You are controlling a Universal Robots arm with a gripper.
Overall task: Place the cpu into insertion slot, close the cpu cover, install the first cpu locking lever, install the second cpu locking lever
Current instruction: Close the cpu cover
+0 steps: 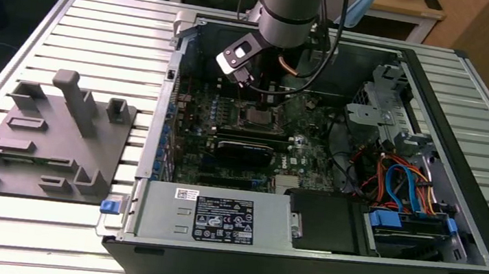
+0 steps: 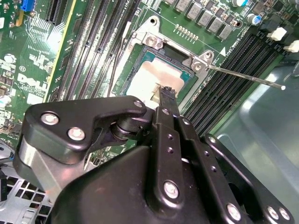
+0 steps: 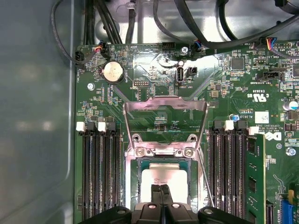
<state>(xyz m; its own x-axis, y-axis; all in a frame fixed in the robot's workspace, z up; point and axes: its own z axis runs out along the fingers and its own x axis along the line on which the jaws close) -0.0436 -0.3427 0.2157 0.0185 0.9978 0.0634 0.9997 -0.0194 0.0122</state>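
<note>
The cpu point(image 3: 163, 177), pale and square, lies flat in the insertion slot point(image 3: 132, 182) on the green motherboard. My gripper point(image 3: 162, 189) is shut, its two black fingertips pressed together right over the cpu's top with nothing between them. In the second wrist view one fingertip point(image 2: 166, 93) sits on the cpu point(image 2: 145, 79). The cpu cover point(image 3: 163, 101) is swung open and stands back from the slot on its hinge. A thin locking lever point(image 2: 243, 77) sticks out free to the side. In the exterior view the gripper point(image 1: 263, 103) hangs just above the insertion slot point(image 1: 259, 117).
Black memory slots point(image 3: 98, 172) flank the socket, with a green memory stick point(image 3: 254, 177) in one. Cables point(image 3: 187, 28) run along the case wall. A power supply point(image 1: 208, 216), a drive bay with blue cables point(image 1: 404, 190) and a grey fixture plate point(image 1: 51, 136) are nearby.
</note>
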